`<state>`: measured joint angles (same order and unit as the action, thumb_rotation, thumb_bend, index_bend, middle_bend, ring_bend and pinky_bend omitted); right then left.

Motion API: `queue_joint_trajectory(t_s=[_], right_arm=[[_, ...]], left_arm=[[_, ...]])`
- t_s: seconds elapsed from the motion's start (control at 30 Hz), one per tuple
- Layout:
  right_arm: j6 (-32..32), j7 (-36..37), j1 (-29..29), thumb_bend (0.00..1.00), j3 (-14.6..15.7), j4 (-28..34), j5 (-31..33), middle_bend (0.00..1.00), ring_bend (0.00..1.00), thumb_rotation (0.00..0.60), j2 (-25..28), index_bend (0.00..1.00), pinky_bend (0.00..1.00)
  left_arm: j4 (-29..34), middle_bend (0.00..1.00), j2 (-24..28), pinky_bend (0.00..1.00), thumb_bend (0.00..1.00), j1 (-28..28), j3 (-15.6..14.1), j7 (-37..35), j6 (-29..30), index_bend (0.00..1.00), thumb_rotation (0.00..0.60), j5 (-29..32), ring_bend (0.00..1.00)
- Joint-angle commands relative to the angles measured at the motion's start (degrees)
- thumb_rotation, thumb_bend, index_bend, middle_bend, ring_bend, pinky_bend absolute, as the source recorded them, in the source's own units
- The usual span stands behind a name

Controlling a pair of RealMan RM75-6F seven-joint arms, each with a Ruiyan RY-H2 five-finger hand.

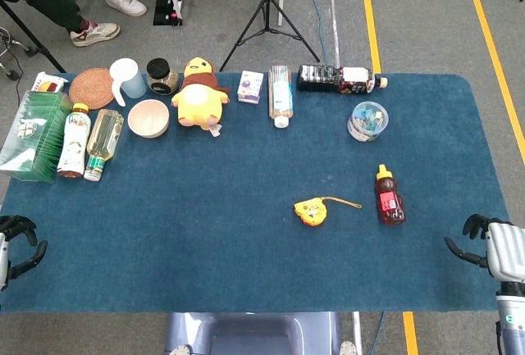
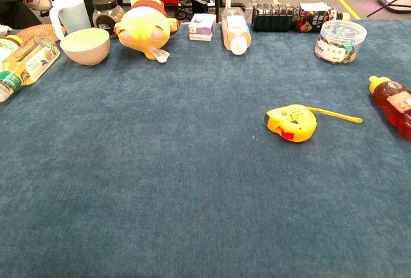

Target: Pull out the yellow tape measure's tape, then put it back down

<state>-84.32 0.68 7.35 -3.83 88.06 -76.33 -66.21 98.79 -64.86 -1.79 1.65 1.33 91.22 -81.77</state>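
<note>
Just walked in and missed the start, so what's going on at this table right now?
Nothing is being handled at the moment. The yellow tape measure lies on the blue table with its wrist strap stretched out, next to a red bottle lying on its side. The left robot hand sits at the table's left edge and the right robot hand at its right edge, both holding nothing and well away from the tape measure.

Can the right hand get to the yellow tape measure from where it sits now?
Probably yes: the right hand holds nothing, and only the red bottle lies near its path to the yellow tape measure.
</note>
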Motion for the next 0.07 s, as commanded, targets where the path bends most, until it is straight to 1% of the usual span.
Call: queue_joint_trajectory(t_s=[0.03,0.07], right_arm=[[0.07,0.03,-0.14,0.26,-0.12,-0.13,-0.33,0.59,0.58,0.424,-0.17,0.58,0.56],[0.19,0.00,-0.14,0.26,-0.17,-0.12,-0.45,0.59,0.58,0.424,-0.21,0.58,0.56]], left_arm=[[0.21,0.45,-0.01,0.35,0.31,-0.07,0.03,0.16,-0.53,0.64,0.568,-0.08,0.31],[0.19,0.45,-0.05,0.35,0.31,-0.07,0.05,0.23,-0.64,0.64,0.572,-0.12,0.31]])
